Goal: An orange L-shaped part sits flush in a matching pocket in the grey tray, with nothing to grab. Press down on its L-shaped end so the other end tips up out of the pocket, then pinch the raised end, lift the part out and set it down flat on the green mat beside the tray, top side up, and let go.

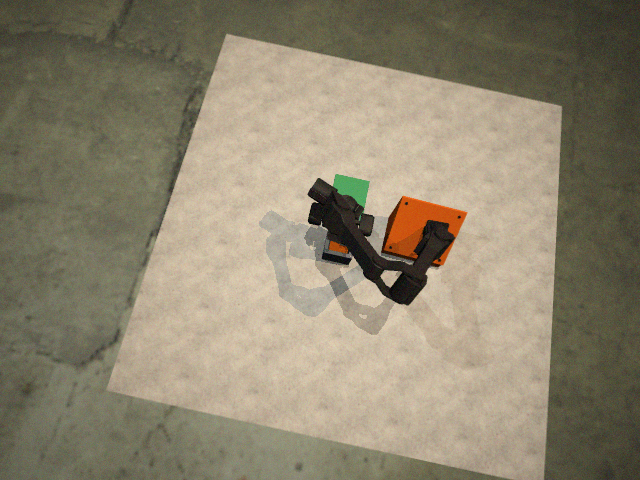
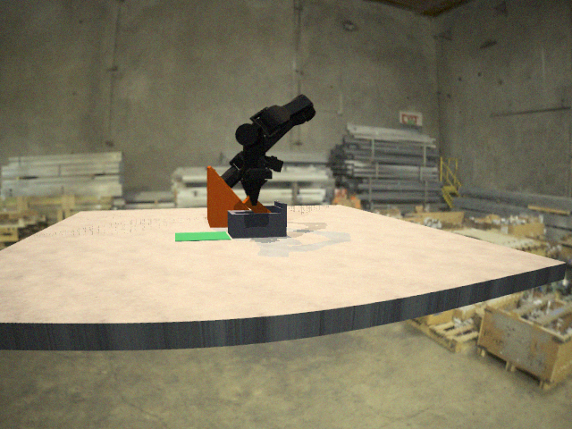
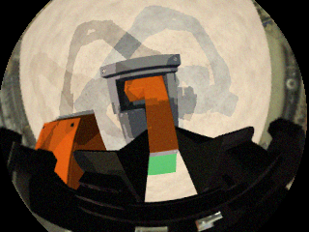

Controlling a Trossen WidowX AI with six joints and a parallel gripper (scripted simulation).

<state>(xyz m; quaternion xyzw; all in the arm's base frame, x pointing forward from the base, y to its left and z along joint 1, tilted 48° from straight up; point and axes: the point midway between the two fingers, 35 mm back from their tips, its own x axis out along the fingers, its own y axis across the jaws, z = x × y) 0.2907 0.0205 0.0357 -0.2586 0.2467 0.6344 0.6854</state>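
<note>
The orange L-shaped part (image 1: pixel 338 245) (image 2: pixel 262 208) (image 3: pixel 156 106) is tilted in the grey tray (image 1: pixel 336 256) (image 2: pixel 239 226) (image 3: pixel 140 66). Its straight end is raised above the rim, and its L-shaped end is low in the pocket near the tray's taller wall. My gripper (image 2: pixel 254 203) (image 3: pixel 160 130) points down over the tray and is shut on the part, with one finger on each side of its raised straight end. The green mat (image 1: pixel 353 187) (image 2: pixel 200 237) (image 3: pixel 163 165) lies flat beside the tray, on the side of the raised end. The arm hides part of the mat and tray in the top view.
An orange wedge-shaped block (image 1: pixel 421 214) (image 2: pixel 216 203) (image 3: pixel 58 140) with the arm's base on it stands beside the tray and rises above it. The pale table top (image 1: pixel 289 129) (image 2: pixel 184 277) surrounds tray and mat. Arm shadows fall across the table beyond the tray.
</note>
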